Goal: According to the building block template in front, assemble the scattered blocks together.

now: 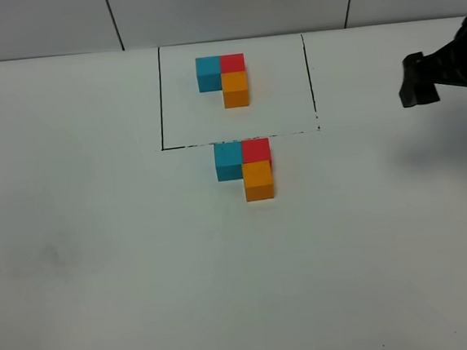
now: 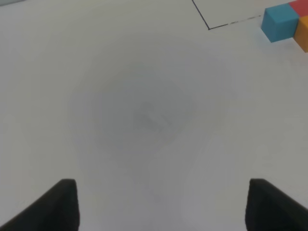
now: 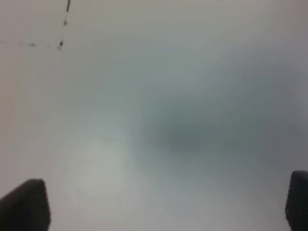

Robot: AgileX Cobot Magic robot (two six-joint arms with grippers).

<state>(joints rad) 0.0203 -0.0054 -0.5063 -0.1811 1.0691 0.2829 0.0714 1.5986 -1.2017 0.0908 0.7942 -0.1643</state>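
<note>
Overhead, the high camera shows only the right arm, a dark shape at the right edge of the picture, with its right gripper (image 1: 418, 81) raised above the white surface (image 1: 102, 260) and well apart from every block, casting a soft shadow below it; the left arm is out of this picture. The building block template (image 1: 223, 77) sits inside a thin black drawn rectangle (image 1: 160, 99) at the far middle: a teal cube and a red cube side by side, an orange cube touching the near face of the red one. Just outside the near line of that rectangle stand the scattered blocks (image 1: 245, 167), teal (image 1: 228, 160), red (image 1: 256, 150) and orange (image 1: 258, 180), pushed together in the same L, faces touching. From the left wrist, the left gripper (image 2: 161, 207) hangs over bare surface, its two dark fingers (image 2: 62, 204) apart with nothing between them; a corner of the drawn line and the teal cube, with slivers of red and orange beside it, lie far off at the picture's edge. From the right wrist, blurred, the right fingers (image 3: 26, 204) stand wide apart and empty over plain surface, with a corner of the black line in view.
</note>
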